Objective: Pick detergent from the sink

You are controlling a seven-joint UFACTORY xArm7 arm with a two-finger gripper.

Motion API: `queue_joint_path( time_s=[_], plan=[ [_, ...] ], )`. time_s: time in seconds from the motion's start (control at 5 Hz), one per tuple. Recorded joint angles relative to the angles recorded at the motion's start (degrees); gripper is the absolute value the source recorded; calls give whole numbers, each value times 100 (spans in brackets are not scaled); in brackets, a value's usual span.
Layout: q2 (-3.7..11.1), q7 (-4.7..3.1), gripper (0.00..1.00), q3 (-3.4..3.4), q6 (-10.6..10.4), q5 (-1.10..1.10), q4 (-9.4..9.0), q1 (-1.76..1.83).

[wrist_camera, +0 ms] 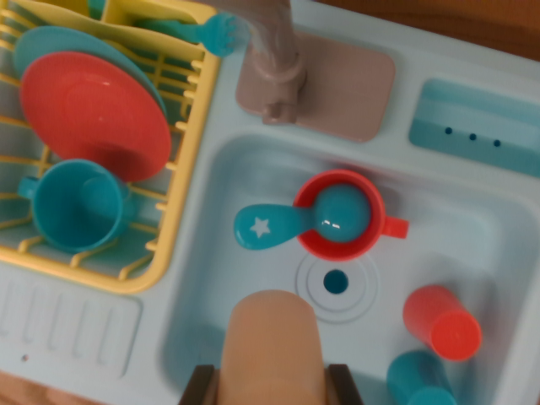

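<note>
Since the camera looks straight down from the wrist, the arm shows only as the gripper (272,386) at the bottom edge. Its two dark fingers (201,388) are cut off by the frame. The jaws stand on either side of the detergent bottle (270,337) and press against its sides, gripping it.

Along the wrist view's left, a yellow dish rack (181,169) holds a red plate (93,114) leaning over a blue plate (51,42). A teal mug (80,207) sits below them. A teal utensil (211,34) at the rack's top is blurred and hard to name. Next comes the grey faucet (274,59), whose spout runs out of the top edge.

In the pale blue sink (211,278), a teal spoon with a white star (270,226) rests its bowl inside a red cup (337,215), just above the drain (336,281). The bottle is over the sink's near side, beside the drain. It looks like a plain tan cylinder with a rounded top. It is soft in focus, its lower part is out of frame, and no label can be seen.

Further right stand a red tumbler (440,322) and a teal cup (422,384), the latter partly cropped. A teal tray (472,126) lies at the upper right.
</note>
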Motion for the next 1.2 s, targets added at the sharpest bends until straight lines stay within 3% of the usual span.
queue_joint_path(
  time_s=[0.2,0.4,0.6,1.2],
  plan=[
    [-66,14,100,0,216,-11,150,0],
    [-66,14,100,0,216,-11,150,0],
    [-125,26,100,0,408,-20,284,0],
    [-174,36,100,0,567,-28,394,1]
  ],
)
